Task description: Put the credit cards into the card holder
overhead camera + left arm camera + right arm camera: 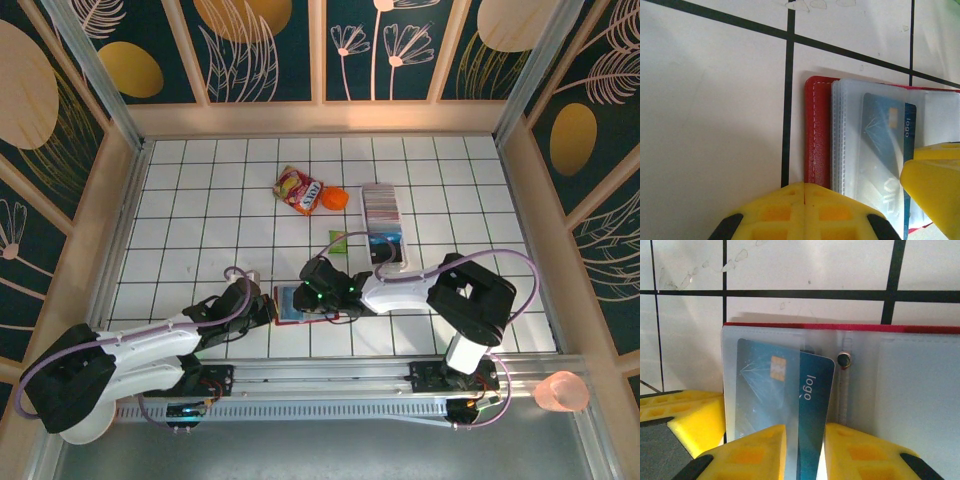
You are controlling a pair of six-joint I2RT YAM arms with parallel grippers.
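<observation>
Close to the arms' bases, on the white worktop point(200, 200) ruled with black grid lines, a small red leather-like folding card holder point(290, 305) lies opened flat. Its long axis runs side to side between the two claws. The left claw point(805, 197) has its yellow fingers pressed together, tips at the holder's stitched red edge. The right claw point(805, 435) comes in from the other side with its fingers a little apart over a blue plastic credit card point(812, 390), which lies flat and shows through the gap. That card lies lengthwise along the right claw's reach, its chip end under a clear sleeve, the word "logo" reading sideways.

The right wrist view catches a metal snap stud point(843, 360) on the holder's middle fold. The left wrist view shows the stacked clear sleeve edges point(840, 140) instead.

Farther back, a long white plastic tray point(397, 262) holds pale cards point(381, 205) and runs lengthwise away from the arms. To the left of its far end a red-and-yellow snack packet point(298, 190) lies beside a small orange thing point(333, 199). Dark floral panels point(270, 50) in pale wood frames wall the worktop in.
</observation>
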